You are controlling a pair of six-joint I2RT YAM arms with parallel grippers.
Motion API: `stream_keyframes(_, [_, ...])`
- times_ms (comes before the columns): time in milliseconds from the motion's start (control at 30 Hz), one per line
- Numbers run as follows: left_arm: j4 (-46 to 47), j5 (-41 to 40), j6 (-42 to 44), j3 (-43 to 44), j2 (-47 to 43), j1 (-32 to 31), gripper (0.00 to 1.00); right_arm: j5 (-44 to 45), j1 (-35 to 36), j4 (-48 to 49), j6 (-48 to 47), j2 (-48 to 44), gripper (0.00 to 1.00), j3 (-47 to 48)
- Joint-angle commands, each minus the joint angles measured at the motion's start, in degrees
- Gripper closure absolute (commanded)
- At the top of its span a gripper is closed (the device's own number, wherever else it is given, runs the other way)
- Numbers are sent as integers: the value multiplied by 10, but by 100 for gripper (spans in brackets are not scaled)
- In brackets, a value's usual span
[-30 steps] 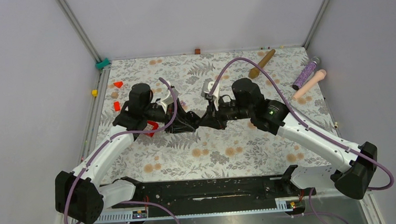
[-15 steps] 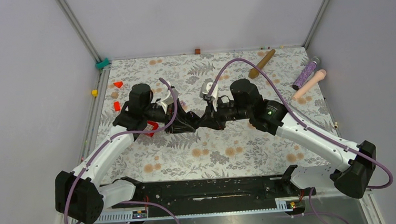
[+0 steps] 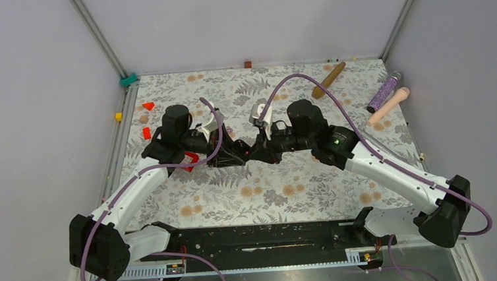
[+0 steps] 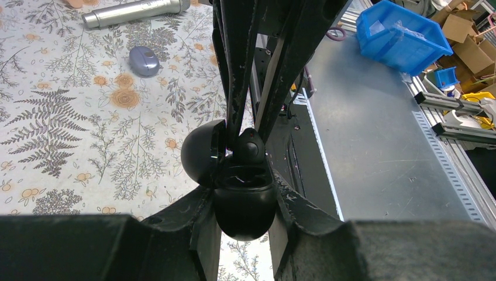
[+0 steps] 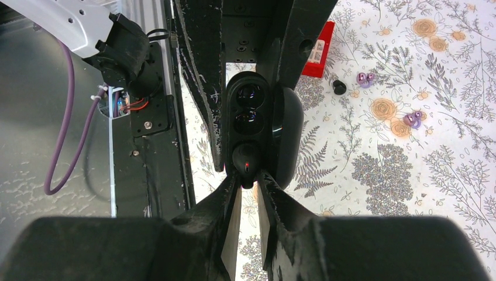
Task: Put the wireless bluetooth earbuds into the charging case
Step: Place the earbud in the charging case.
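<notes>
Right hand (image 5: 247, 179) around black earbud (image 5: 246, 159)

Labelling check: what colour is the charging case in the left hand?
Glossy black charging case; the left wrist view shows it best.

- From the top external view we look down from high above and behind the arm bases (image 3: 150, 240) toward the far wall (image 3: 251, 21), far enough to take in the whole bench (image 3: 289, 190).
- Our left wrist view peers along the left pincer (image 4: 244, 196), facing the robot's right, very close to the charging case (image 4: 244, 213).
- Our right wrist view peers along the right pincer (image 5: 249, 178) the opposite way, equally close.
- Both wrist views share the charging case, the black earbud (image 5: 247, 163) and floral bench; the top view sees that spot mid-bench.
</notes>
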Motion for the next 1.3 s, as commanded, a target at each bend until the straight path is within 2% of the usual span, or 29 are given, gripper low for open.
stream_keyframes(0, [27, 20, 1, 3, 0, -6, 100, 24, 5, 24, 5, 2, 77, 9])
stream_keyframes(500, [27, 18, 0, 5, 0, -7, 100, 43, 5, 15, 41, 12, 74, 32])
stream_keyframes(667, [27, 16, 0, 4, -1, -7, 100, 16, 6, 5, 29, 8, 65, 33])
stream_keyframes(933, [25, 14, 5, 3, -3, -6, 100, 6, 6, -25, 2, -13, 64, 46])
stream_keyframes(1100, [-14, 10, 38, 15, -7, -7, 100, -5, 4, -46, -6, -30, 62, 58])
stream_keyframes(1167, [-32, 7, 55, 22, -10, -6, 100, -8, 3, -54, -11, -37, 59, 66])
stream_keyframes(1267, [-72, 1, 89, 32, -16, -4, 100, -4, -4, -69, -9, -47, 45, 79])
